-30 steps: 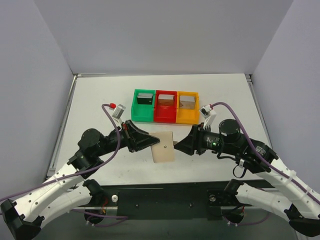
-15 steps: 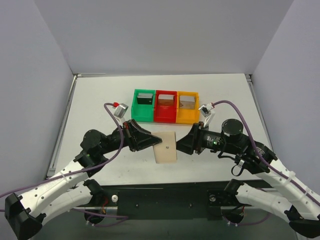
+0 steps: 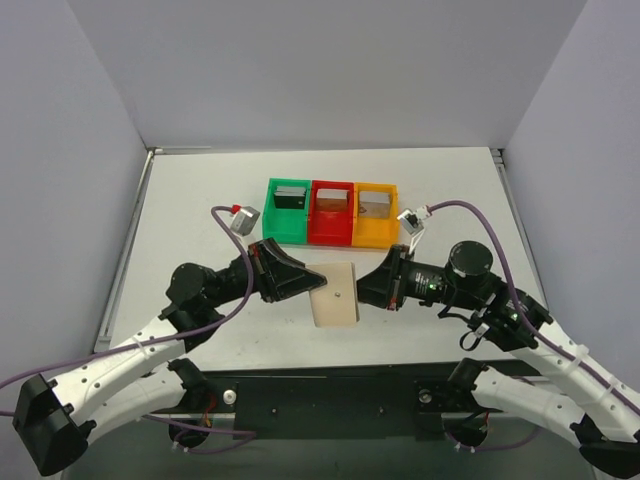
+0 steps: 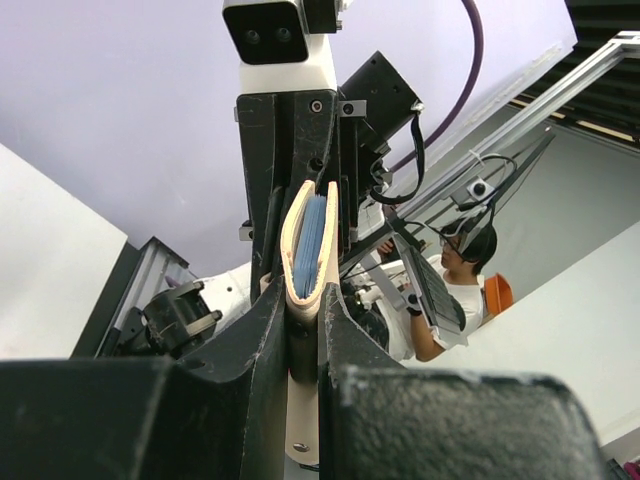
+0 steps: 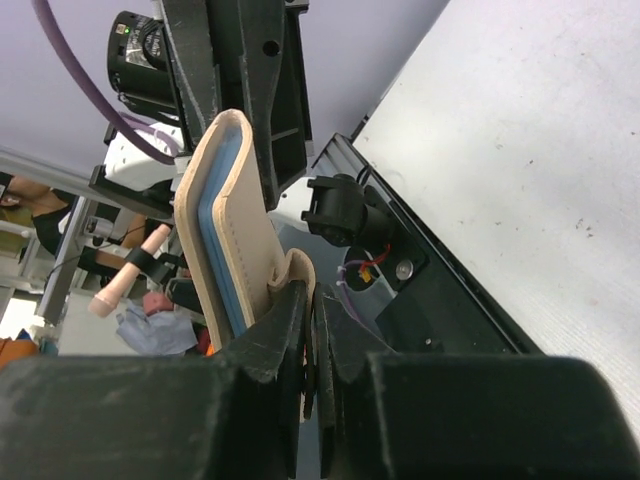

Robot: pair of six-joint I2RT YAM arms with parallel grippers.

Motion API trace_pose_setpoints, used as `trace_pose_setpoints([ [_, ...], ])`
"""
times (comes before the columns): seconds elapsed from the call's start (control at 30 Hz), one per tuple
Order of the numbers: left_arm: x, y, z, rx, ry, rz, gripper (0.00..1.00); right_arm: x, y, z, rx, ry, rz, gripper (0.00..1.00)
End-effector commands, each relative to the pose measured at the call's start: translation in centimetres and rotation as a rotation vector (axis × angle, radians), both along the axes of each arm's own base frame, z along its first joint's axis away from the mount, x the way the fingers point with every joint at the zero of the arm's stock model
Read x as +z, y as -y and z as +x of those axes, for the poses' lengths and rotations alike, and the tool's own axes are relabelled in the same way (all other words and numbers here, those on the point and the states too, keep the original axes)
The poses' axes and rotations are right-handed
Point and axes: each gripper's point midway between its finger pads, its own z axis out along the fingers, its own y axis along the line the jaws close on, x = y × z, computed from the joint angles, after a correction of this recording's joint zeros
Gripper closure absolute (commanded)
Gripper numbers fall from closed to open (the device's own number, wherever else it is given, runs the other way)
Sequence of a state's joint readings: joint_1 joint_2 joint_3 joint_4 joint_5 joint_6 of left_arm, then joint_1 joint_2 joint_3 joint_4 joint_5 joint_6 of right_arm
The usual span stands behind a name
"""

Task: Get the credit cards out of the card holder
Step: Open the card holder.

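card holder (image 3: pixel 335 295): folded shut, tan side up; held between the two grippers, in front of the red bin (image 3: pixel 330 238)
left gripper (image 3: pixel 318 281): clamped tight on the left edge of the card holder
right gripper (image 3: pixel 352 290): pinched together on the right edge of the card holder
credit cards (image 3: pixel 290 195): still inside the card holder, blue edges showing
bins: side by side in a row on the table (image 3: pixel 200 200)

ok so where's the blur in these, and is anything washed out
Top view: sharp and evenly lit, no glare on the table. Left wrist view: the near left fingers are a dark blur, the holder edge is crisper. Right wrist view: the right fingers are blurred too, and the table is bright but not blown out.
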State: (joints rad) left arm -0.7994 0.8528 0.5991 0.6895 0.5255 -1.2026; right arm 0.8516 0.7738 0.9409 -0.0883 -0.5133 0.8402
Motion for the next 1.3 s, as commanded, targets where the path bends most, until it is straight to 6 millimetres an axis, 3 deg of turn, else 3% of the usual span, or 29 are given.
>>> trace_pose_setpoints([
  [0.0, 2.2, -0.4, -0.8, -0.028, 0.058, -0.087, 1.00, 4.4, 0.7, -1.5, 0.036, 0.093, 0.132, 1.00],
  [0.03, 2.4, -0.4, -0.8, -0.029, 0.062, -0.088, 1.00, 3.9, 0.9, -1.6, 0.035, 0.080, 0.113, 1.00],
  [0.1, 2.5, -0.3, -0.8, -0.033, 0.065, -0.085, 1.00, 4.3, 1.4, -1.9, 0.026, 0.092, 0.120, 0.84],
  [0.13, 2.5, -0.3, -0.8, -0.032, 0.067, -0.083, 1.00, 4.4, 1.6, -1.9, 0.023, 0.096, 0.122, 0.67],
  [0.2, 2.4, -0.2, -0.8, -0.030, 0.068, -0.075, 1.00, 4.4, 2.0, -2.1, 0.015, 0.099, 0.122, 0.54],
  [0.3, 2.3, -0.1, -0.7, -0.029, 0.064, -0.069, 1.00, 4.5, 2.4, -2.3, 0.007, 0.109, 0.121, 0.49],
  [0.73, 2.1, 0.0, -0.6, -0.030, 0.060, -0.054, 1.00, 7.0, 3.8, -2.8, -0.023, 0.179, 0.167, 0.48],
  [1.07, 2.4, -0.1, -0.9, -0.038, 0.066, -0.065, 1.00, 4.5, 3.1, -1.1, -0.070, 0.134, 0.083, 0.54],
  [1.27, 2.6, -0.1, -1.3, -0.048, 0.068, -0.073, 1.00, 3.5, 2.9, -0.5, -0.089, 0.116, 0.044, 0.68],
])
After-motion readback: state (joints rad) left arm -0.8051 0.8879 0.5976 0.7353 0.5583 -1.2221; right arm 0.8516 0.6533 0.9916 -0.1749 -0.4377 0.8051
